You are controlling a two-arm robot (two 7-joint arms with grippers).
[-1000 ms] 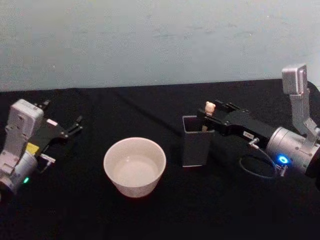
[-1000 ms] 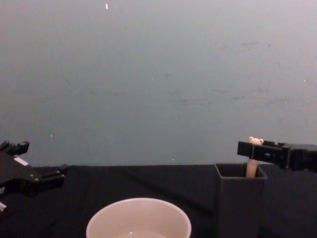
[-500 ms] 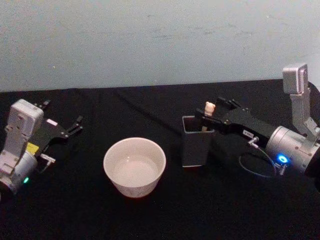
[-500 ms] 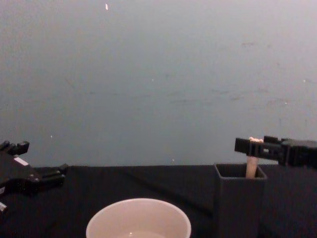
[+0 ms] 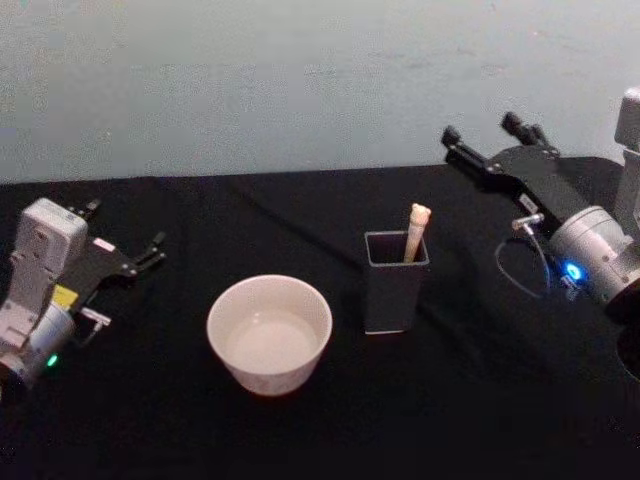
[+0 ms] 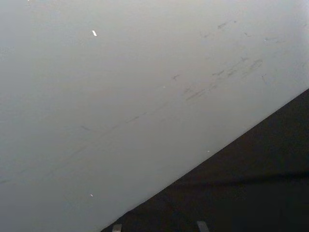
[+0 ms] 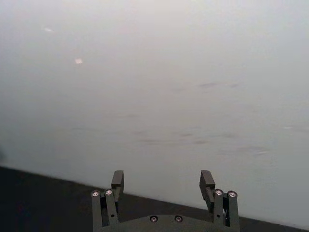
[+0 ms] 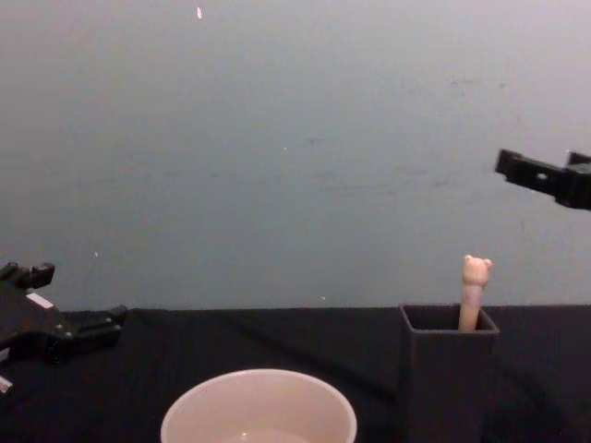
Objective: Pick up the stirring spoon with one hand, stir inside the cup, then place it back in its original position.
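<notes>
Since the previous frames my right gripper (image 5: pixel 487 143) has let go of the spoon (image 5: pixel 415 229) and risen up and to the right of the holder (image 5: pixel 393 285), jaws spread and empty. Head view: spoon stands in the holder, handle up, leaning slightly; cup (image 5: pixel 269 332) left of the holder; left gripper (image 5: pixel 152 252) parked far left, jaws parted.

Right wrist view: fingers (image 7: pixel 117 180) apart, nothing between.

Chest view: bear head (image 8: pixel 476 270) sits below and left of the right gripper (image 8: pixel 547 177), the nearer arm.

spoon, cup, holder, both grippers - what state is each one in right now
stirring spoon: upright in the holder, bear head above the rim
holder: upright on the table
cup: upright, left of the holder
right gripper: open, raised clear of the spoon
left gripper: open, parked at the table's left
</notes>
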